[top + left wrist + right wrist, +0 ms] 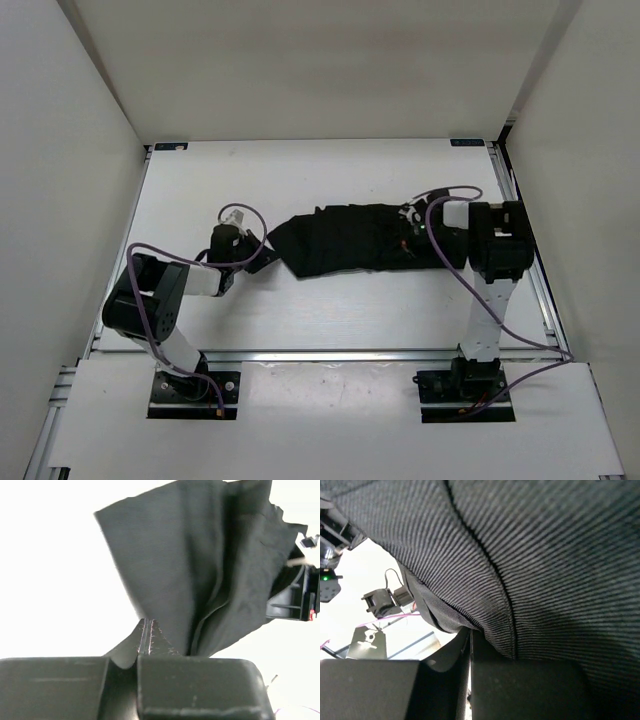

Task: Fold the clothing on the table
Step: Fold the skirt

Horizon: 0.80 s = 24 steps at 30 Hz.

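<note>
The black ribbed clothing (350, 240) lies spread on the white table (300, 170). My left gripper (262, 258) is at its left corner. In the left wrist view that gripper (147, 625) has its jaws together on the lower edge of the clothing (200, 555), which fans upward from them. My right gripper's fingers are near the clothing's middle. In the right wrist view that gripper (471, 632) is shut on the clothing (545, 555), whose ribbed cloth drapes over the fingers and hides their tips.
Metal rails run along the table's near edge (330, 353) and right side (520, 200). White walls enclose the left, back and right. Purple cables (445, 195) loop off both arms. The right arm's black body (295, 595) shows beyond the cloth in the left wrist view.
</note>
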Available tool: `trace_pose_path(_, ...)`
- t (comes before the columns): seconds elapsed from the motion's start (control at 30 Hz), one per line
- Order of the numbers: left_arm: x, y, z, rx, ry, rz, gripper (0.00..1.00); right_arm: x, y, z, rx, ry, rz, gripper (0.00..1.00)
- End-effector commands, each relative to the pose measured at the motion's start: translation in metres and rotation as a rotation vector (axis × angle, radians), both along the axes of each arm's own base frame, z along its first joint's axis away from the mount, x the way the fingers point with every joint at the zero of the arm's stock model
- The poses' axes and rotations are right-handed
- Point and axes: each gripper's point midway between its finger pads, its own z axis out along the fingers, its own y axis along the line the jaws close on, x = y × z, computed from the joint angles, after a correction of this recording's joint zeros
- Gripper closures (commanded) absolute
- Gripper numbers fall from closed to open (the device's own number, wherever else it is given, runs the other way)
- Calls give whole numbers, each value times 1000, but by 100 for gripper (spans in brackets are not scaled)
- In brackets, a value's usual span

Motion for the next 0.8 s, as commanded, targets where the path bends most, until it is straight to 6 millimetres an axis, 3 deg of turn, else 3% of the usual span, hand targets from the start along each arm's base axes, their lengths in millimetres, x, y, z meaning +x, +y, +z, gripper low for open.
trace_pose_path(0.0, 10, -2, 37, 10, -108, -2, 100, -7, -22, 11, 28, -111, 46, 100)
trace_pose_path(0.1, 8, -27, 78, 40, -265, -64, 100, -4, -24, 35, 55, -272, 106, 98)
trace_pose_path(0.13, 4, -46, 93, 57, -328, -127, 100, -2, -25, 45, 62, -319, 109, 89)
trace_pose_path(0.17, 2, -51, 103, 104, -380, -157, 100, -3, -25, 54, 74, -358, 106, 83)
trace_pose_path(0.23, -6, -93, 133, 143, -480, -277, 98, -5, -31, 67, 102, -386, 56, 50)
trace_pose_path(0.27, -12, -106, 135, 167, -502, -332, 96, -7, -38, 77, 129, -398, -6, 28)
trace_pose_path(0.3, -9, -118, 143, 162, -516, -369, 93, -11, -45, 74, 138, -348, -83, 10)
trace_pose_path(0.33, -10, -133, 143, 155, -512, -419, 90, -12, -53, 84, 135, -371, -134, 1)
trace_pose_path(0.37, -8, -138, 143, 150, -511, -437, 86, -21, -56, 85, 134, -369, -195, 1)
trace_pose_path(0.4, -3, -147, 142, 139, -508, -466, 82, -29, -64, 72, 122, -337, -274, 1)
trace_pose_path(0.43, 0, -156, 145, 146, -513, -481, 81, -32, -70, 80, 92, -398, -316, 1)
trace_pose_path(0.53, 17, -175, 111, 277, -465, -532, 72, -41, -90, 70, -45, -502, -497, 0)
trace_pose_path(0.57, 21, -184, 119, 303, -505, -547, 71, -46, -95, 69, -70, -552, -565, 0)
trace_pose_path(0.63, 30, -184, 86, 379, -436, -558, 71, -45, -108, 65, -121, -559, -668, 1)
trace_pose_path(0.67, 36, -186, 89, 378, -444, -552, 71, -45, -117, 61, -145, -541, -724, 1)
trace_pose_path(0.73, 40, -185, 61, 371, -372, -545, 72, -40, -139, 54, -227, -542, -832, 0)
trace_pose_path(0.77, 43, -185, 61, 354, -355, -533, 72, -37, -154, 51, -288, -552, -887, 0)
